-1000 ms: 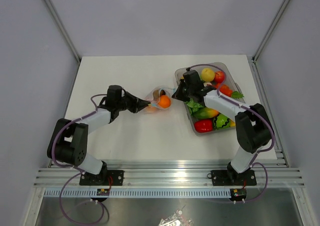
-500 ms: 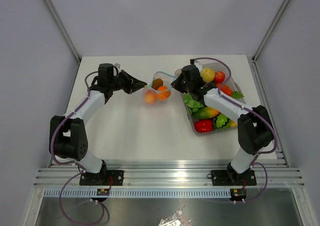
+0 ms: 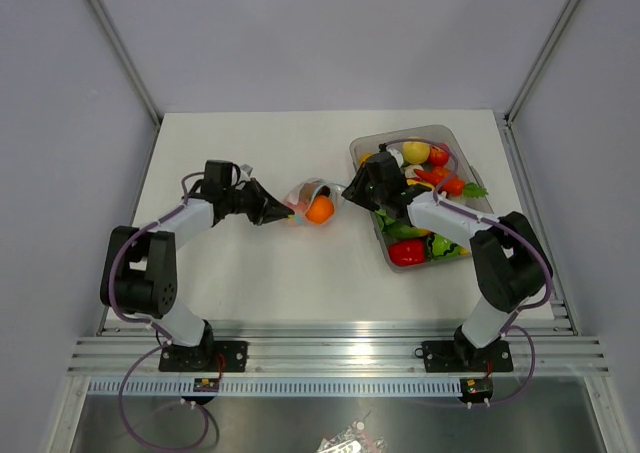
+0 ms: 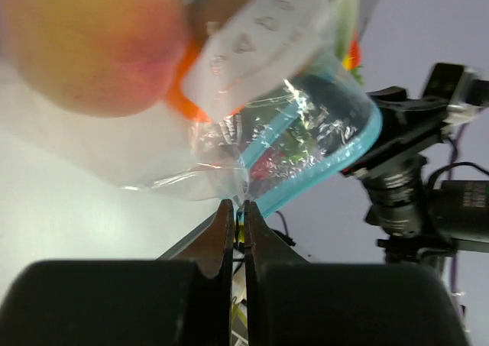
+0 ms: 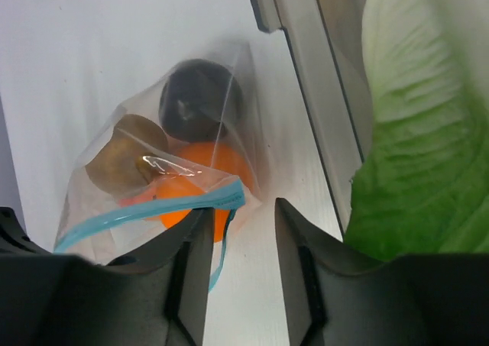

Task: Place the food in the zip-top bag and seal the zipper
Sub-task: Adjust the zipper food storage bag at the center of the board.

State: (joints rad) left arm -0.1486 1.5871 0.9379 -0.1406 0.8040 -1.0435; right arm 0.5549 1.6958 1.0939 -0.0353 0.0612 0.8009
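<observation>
- left wrist: left pincer (image 4: 238, 210) is pinching the clear floppy plastic bag (image 4: 221, 151); blurred pink-yellow peach (image 4: 92, 48) just beyond.
- right wrist: right pincer (image 5: 243, 216) is gaping, light blue zipper strip (image 5: 195, 201) ending just ahead of its tips.

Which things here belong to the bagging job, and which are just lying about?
Job: zip-top bag, zipper, orange, peach, left gripper pinching the bag, open right gripper.
Lying about: lettuce, clear tray.
</observation>
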